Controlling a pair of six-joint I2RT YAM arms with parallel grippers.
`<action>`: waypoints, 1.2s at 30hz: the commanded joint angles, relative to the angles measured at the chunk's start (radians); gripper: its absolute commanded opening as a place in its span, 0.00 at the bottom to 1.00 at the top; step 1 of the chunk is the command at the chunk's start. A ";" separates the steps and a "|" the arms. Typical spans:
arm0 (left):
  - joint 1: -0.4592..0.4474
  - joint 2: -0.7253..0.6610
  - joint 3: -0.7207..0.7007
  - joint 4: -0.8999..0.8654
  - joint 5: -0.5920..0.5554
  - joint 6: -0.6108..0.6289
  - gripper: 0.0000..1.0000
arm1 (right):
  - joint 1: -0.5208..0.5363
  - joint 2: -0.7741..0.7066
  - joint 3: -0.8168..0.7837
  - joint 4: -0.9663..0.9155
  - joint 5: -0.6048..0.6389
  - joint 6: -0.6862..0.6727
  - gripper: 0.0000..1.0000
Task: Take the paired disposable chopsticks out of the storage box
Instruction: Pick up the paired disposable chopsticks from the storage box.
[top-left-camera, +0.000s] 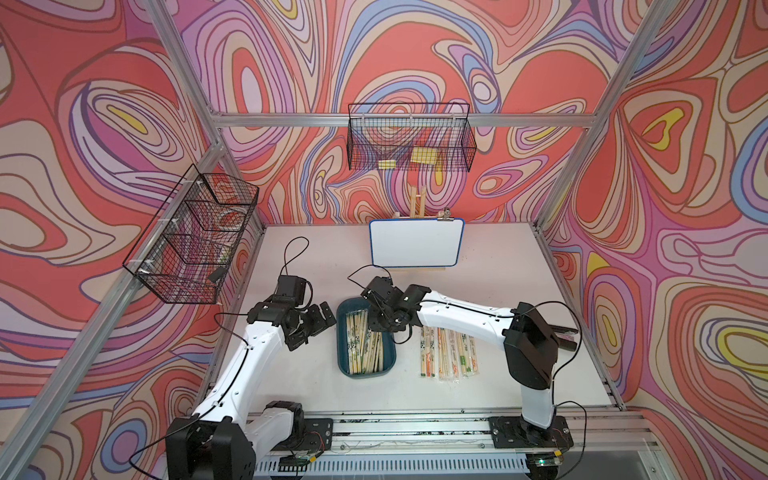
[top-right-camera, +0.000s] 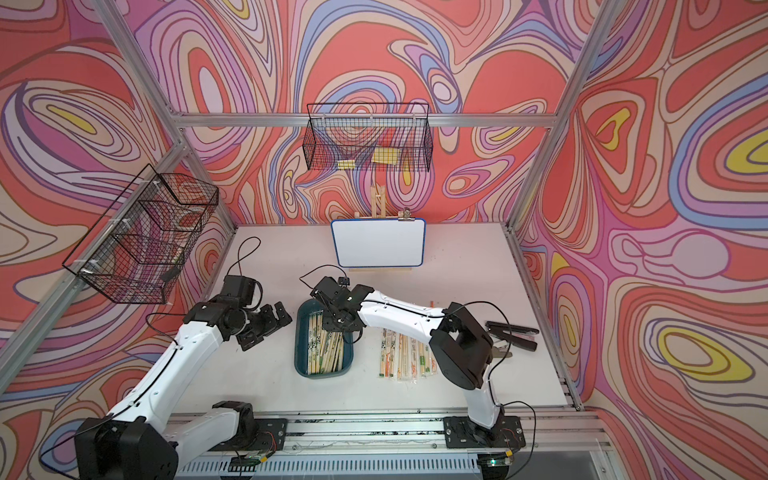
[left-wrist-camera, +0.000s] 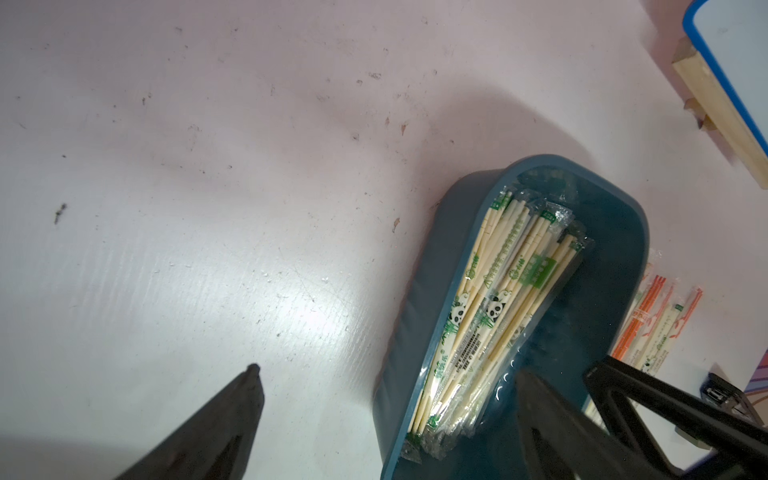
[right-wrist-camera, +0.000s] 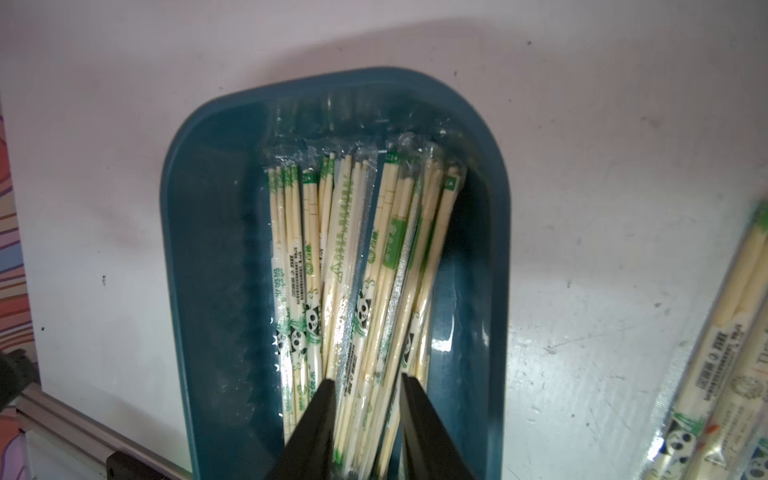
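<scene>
The teal storage box (top-left-camera: 365, 374) (top-right-camera: 324, 372) sits mid-table and holds several sleeved paired disposable chopsticks (top-left-camera: 365, 347) (top-right-camera: 323, 351) (right-wrist-camera: 353, 257). My right gripper (top-left-camera: 380, 328) (right-wrist-camera: 368, 378) reaches down into the box's far end. Its jaws are closing around a small bundle of chopstick sleeves, not yet gripping it. My left gripper (top-left-camera: 320, 322) (left-wrist-camera: 388, 370) hangs wide open just left of the box (left-wrist-camera: 415, 311), one finger over the table and one over the box, holding nothing. More chopstick pairs (top-left-camera: 449, 353) (top-right-camera: 409, 353) lie in a row on the table right of the box.
A small whiteboard (top-left-camera: 417, 243) stands on a wooden easel behind the box. Black wire baskets hang on the back wall (top-left-camera: 409, 141) and the left frame (top-left-camera: 191, 237). Dark tools (top-right-camera: 511, 332) lie at the table's right, behind the right arm.
</scene>
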 joint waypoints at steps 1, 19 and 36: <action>0.001 0.004 0.031 -0.029 -0.023 0.024 1.00 | 0.014 0.036 0.021 -0.041 0.015 0.037 0.32; 0.013 0.026 0.025 -0.003 0.006 0.036 1.00 | 0.022 0.158 0.080 -0.053 0.001 0.040 0.29; 0.027 0.038 0.017 0.006 0.023 0.050 1.00 | 0.021 0.222 0.110 -0.053 -0.011 0.046 0.22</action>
